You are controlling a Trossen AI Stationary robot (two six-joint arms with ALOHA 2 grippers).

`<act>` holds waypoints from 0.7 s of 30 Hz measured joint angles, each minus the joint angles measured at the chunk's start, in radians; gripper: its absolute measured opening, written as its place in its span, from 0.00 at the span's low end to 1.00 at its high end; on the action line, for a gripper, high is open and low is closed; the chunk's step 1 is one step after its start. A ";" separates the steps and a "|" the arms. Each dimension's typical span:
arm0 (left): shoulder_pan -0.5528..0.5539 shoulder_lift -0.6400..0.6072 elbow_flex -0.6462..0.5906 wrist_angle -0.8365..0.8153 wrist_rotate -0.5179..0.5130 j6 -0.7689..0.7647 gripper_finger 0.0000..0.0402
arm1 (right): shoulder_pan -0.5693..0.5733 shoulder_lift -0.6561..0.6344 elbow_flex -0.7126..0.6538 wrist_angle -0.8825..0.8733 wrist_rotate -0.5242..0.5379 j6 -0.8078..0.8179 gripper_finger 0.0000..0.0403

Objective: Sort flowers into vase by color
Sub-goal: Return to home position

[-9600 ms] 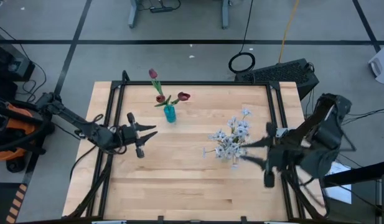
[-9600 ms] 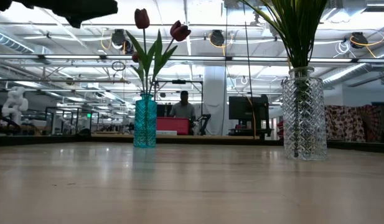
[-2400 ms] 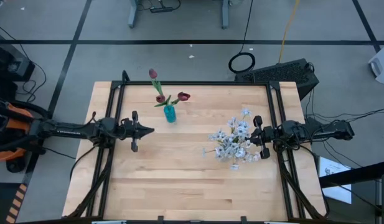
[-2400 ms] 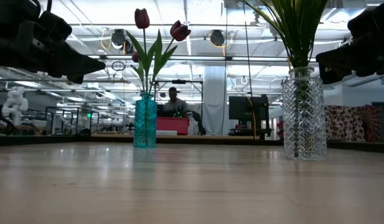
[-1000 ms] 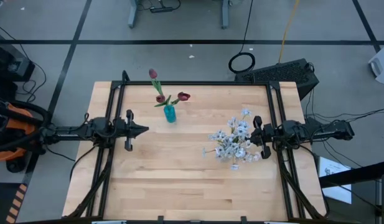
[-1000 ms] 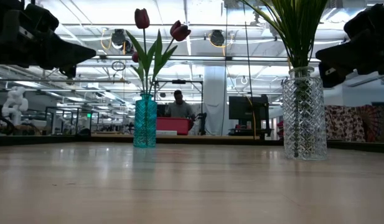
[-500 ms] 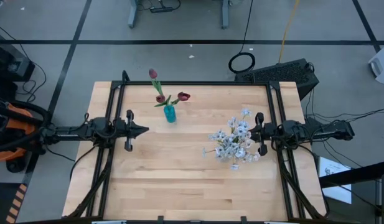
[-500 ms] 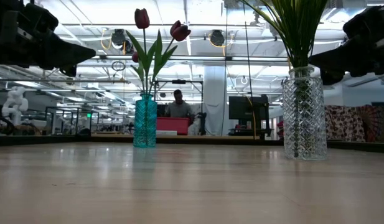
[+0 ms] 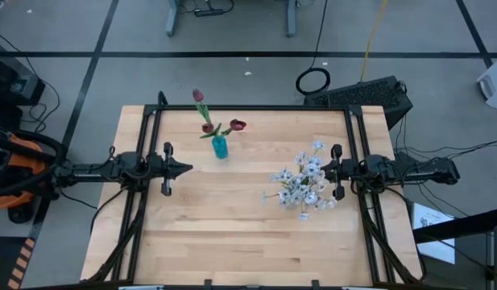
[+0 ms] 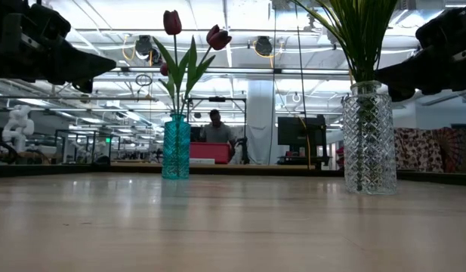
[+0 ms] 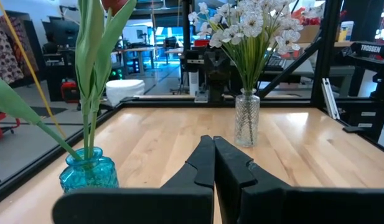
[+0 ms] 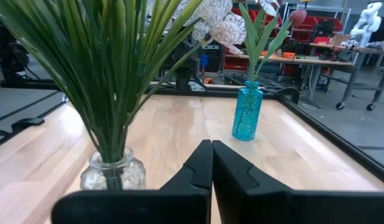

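Three dark red tulip buds (image 9: 209, 119) on green stems stand in a small teal glass vase (image 9: 220, 147) near the table's far left. A spray of tiny white and pale blue blossoms (image 9: 303, 182) stands in a clear cut-glass vase (image 10: 368, 140) toward the right. My left gripper (image 9: 189, 168) hovers shut at the left edge, pointing right, just near of the teal vase (image 11: 89, 173). My right gripper (image 9: 322, 171) hovers shut at the right edge, pointing left, beside the white spray and its clear vase (image 12: 112, 173).
Black frame rails (image 9: 143, 161) run along the table's left and right sides under the arms. Bare wood (image 9: 240, 234) fills the middle and near half. A person (image 10: 216, 128) stands in the room far behind the table.
My right arm has come down and shifted toward the table's far side, still beside the white spray. Flowers and vases stand as before.
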 joint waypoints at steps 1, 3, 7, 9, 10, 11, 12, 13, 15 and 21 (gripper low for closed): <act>0.000 0.000 0.000 0.000 0.000 0.000 0.00 | -0.005 0.000 0.000 -0.001 -0.010 -0.001 0.00; 0.000 0.000 0.000 0.000 0.000 0.000 0.00 | -0.011 0.000 0.000 -0.003 -0.018 0.002 0.00; 0.000 0.000 0.000 0.000 0.000 0.000 0.00 | -0.011 0.000 0.000 -0.007 -0.038 0.029 0.00; 0.000 0.000 0.000 0.000 0.001 0.000 0.00 | -0.011 0.000 0.000 -0.007 -0.038 0.039 0.00; 0.000 0.000 0.000 -0.002 0.007 0.001 0.00 | -0.011 0.000 0.000 -0.007 -0.039 0.040 0.00; 0.000 0.000 0.000 -0.003 0.021 0.001 0.00 | -0.010 0.000 0.000 -0.007 -0.039 0.040 0.00; 0.000 0.000 0.000 -0.004 0.030 0.005 0.00 | -0.010 0.000 0.000 -0.007 -0.039 0.040 0.00; 0.000 0.000 0.000 -0.005 0.032 0.009 0.00 | -0.010 0.000 0.000 -0.007 -0.039 0.040 0.00; 0.000 0.000 0.000 -0.005 0.034 0.014 0.00 | -0.010 0.000 0.000 -0.007 -0.039 0.041 0.00; -0.020 0.001 0.000 -0.004 0.054 -0.006 0.00 | -0.010 0.000 0.000 -0.007 -0.040 0.041 0.00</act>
